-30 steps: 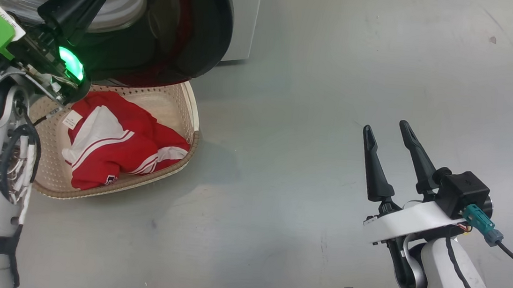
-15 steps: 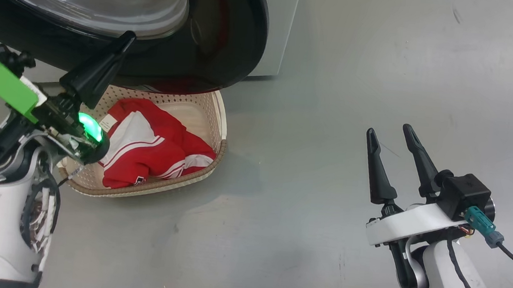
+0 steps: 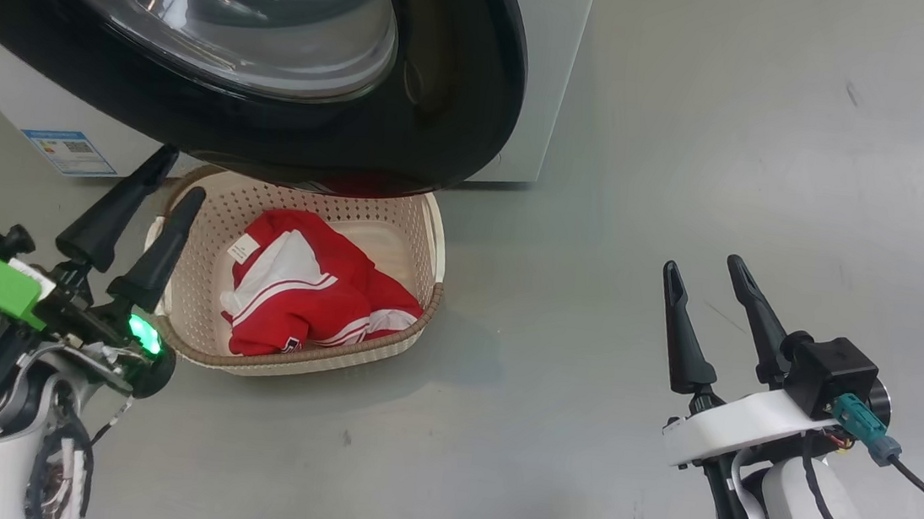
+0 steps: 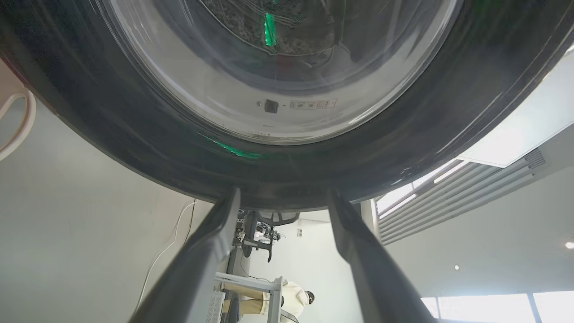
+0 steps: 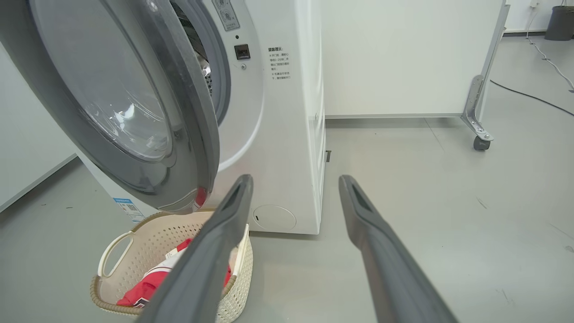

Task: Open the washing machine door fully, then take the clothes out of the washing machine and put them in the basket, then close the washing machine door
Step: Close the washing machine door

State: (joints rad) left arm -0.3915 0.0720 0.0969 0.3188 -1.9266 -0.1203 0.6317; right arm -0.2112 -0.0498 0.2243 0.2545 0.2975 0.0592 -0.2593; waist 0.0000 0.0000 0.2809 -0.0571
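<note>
The left hand (image 3: 182, 171), shut a moment ago, now spreads wide and empty below the glossy black-ringed round glass door (image 3: 462, 81), and with the red white-striped clothes (image 3: 313, 305) lying in the cream perforated plastic basket (image 3: 429, 244), closing the door looks next.

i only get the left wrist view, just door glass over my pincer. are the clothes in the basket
Observer: Yes, the clothes lie in the basket, which sits on the floor below the washing machine door.
Operator: can i close up yet
Observer: That door stands swung well out from the washing machine. The right wrist view shows the drum opening behind it.
Operator: and my other arm
Observer: The right pincer is open and empty, over the floor to the right of the basket.
</note>
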